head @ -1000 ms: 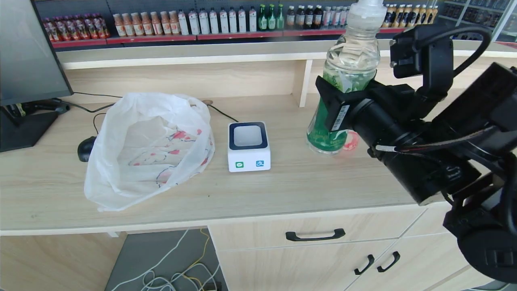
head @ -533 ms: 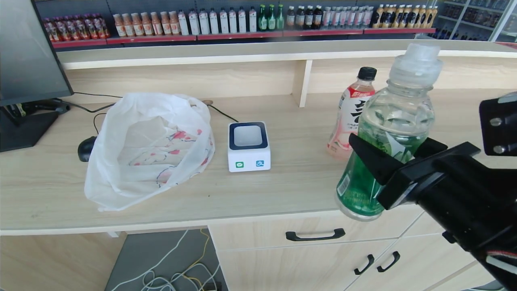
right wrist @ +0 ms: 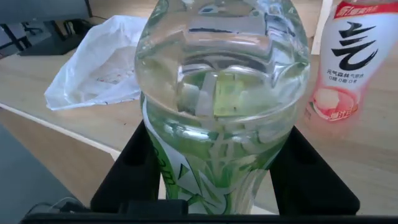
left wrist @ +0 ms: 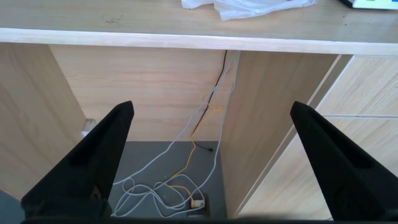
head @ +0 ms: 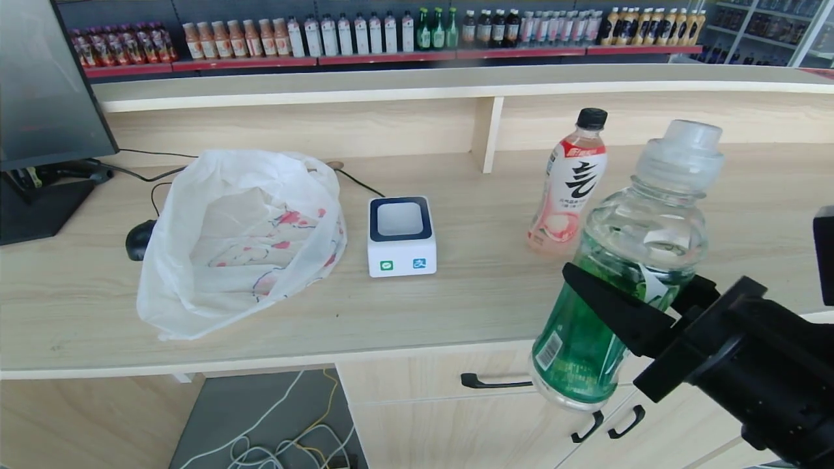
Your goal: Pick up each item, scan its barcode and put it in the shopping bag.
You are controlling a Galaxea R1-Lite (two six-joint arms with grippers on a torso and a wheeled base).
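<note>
- left gripper (left wrist: 211, 109): released, jaws wide apart with nothing between them, hanging low in front of the counter (head: 456, 299) over the floor cables (left wrist: 180, 180). Idle.
- shopping bag (head: 176, 286): white plastic, on the left of the counter, slumped, mouth open upward and toward the near side. Mouse (head: 138, 239) just to its left.
- scanner (head: 401, 236): small white box just right of the bag and apart from it, dark-framed window facing up.
- pink bottle (head: 567, 185): upright on the counter, well right of the scanner, black cap, not yet handled.
- green bottle (head: 642, 241): clenched around its middle by the right gripper (head: 635, 286), in the air beyond the near counter edge, right of the scanner, cap tipped slightly to the right.
- barcode (head: 549, 352): low on the green label, facing near-left.
- Step in hand, by my read, is carrying the green bottle to the scanner.
- To do it well:
  - move left and far until the lower label is over the window
  - roll the wrist so the barcode faces down at the glass
  - hold it near the window and steady
  - pass on the near side of the pink bottle
  - keep a firm squeeze, since the wall is smooth and the liquid adds weight
- Bag next: the mouth looks floppy, so lower the bottle base-first through its middle.
</note>
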